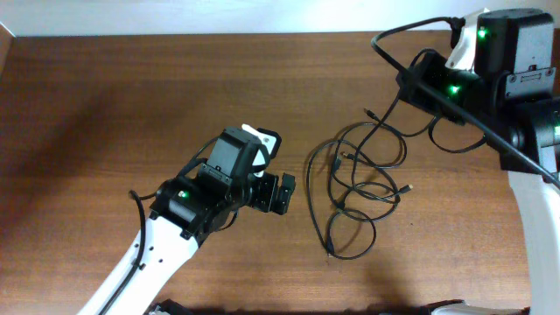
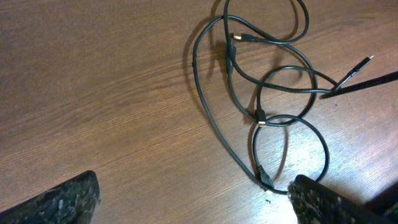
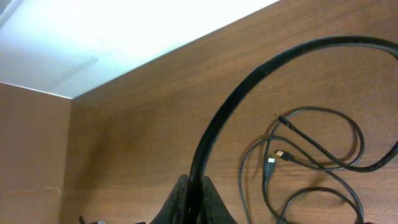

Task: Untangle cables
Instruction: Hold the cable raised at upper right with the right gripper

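The cables [image 1: 359,188] are thin black cords with small plugs, lying tangled in overlapping loops on the wooden table [image 1: 131,114], right of centre. My left gripper [image 1: 284,194] is open and empty, just left of the tangle. In the left wrist view the cables [image 2: 258,115] lie ahead of the open jaws [image 2: 196,186], with the lowest loop and a plug beside the right finger. My right gripper [image 1: 418,80] hovers at the back right, above the tangle's far end. In the right wrist view its fingers [image 3: 193,186] are together, and the cables [image 3: 311,149] lie to the right.
One of the black cables is held between the right fingers and arcs away to the right in the right wrist view [image 3: 249,81]. A white wall [image 3: 124,37] borders the table's far edge.
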Motion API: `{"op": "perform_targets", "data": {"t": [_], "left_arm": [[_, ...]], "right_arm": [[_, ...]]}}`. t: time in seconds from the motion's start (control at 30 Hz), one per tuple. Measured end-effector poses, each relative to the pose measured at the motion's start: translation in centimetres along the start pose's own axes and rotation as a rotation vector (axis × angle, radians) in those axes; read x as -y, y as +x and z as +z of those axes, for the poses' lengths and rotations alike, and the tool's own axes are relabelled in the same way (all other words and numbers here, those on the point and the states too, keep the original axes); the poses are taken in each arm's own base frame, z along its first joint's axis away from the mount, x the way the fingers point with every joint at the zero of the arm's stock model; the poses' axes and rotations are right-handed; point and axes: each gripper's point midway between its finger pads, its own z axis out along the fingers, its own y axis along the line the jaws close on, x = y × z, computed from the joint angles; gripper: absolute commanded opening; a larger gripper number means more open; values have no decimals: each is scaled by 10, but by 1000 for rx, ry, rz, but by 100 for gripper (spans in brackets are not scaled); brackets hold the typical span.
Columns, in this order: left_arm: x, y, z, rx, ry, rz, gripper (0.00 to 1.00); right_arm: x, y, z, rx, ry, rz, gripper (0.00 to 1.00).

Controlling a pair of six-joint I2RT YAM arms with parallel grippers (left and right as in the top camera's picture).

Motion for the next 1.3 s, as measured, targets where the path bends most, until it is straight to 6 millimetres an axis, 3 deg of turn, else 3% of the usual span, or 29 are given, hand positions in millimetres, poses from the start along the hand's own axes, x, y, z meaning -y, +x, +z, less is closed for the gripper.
{"op": "perform_targets", "data": {"t": [1.3], "left_arm": [[0,0,0,0,0,0,99]], "right_arm": [[2,3,0,-11,7,-29,4]]}}
